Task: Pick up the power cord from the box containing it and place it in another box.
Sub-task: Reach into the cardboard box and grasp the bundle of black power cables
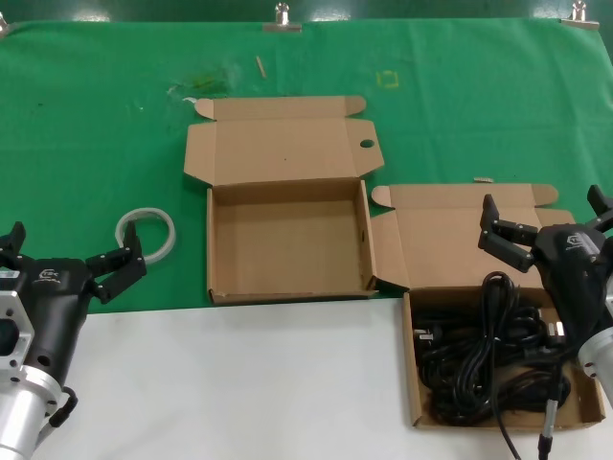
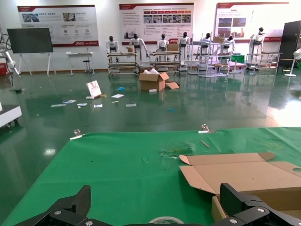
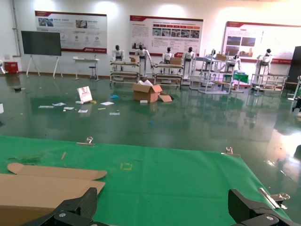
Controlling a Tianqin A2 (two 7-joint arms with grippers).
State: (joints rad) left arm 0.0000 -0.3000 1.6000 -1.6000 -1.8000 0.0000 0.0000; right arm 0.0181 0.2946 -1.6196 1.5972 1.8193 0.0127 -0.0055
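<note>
The power cord [image 1: 484, 369], a black bundled cable, lies in the brown cardboard box [image 1: 410, 369] at the right front, whose lid [image 1: 441, 240] lies open behind it. The other box [image 1: 287, 240] stands open and empty in the middle, lid [image 1: 278, 149] folded back. My right gripper [image 1: 548, 218] is open and empty, over the back of the cord box above its lid. My left gripper [image 1: 67, 254] is open and empty at the left front, apart from both boxes. In the left wrist view the left gripper [image 2: 157, 212] faces the green cloth left of the empty box's lid [image 2: 244, 174].
A white ring [image 1: 147, 233] lies on the green cloth [image 1: 86, 144] just beyond my left gripper; it also shows in the left wrist view [image 2: 164, 220]. A white table surface [image 1: 239, 383] runs along the front. Metal clips [image 1: 281, 17] hold the cloth's far edge.
</note>
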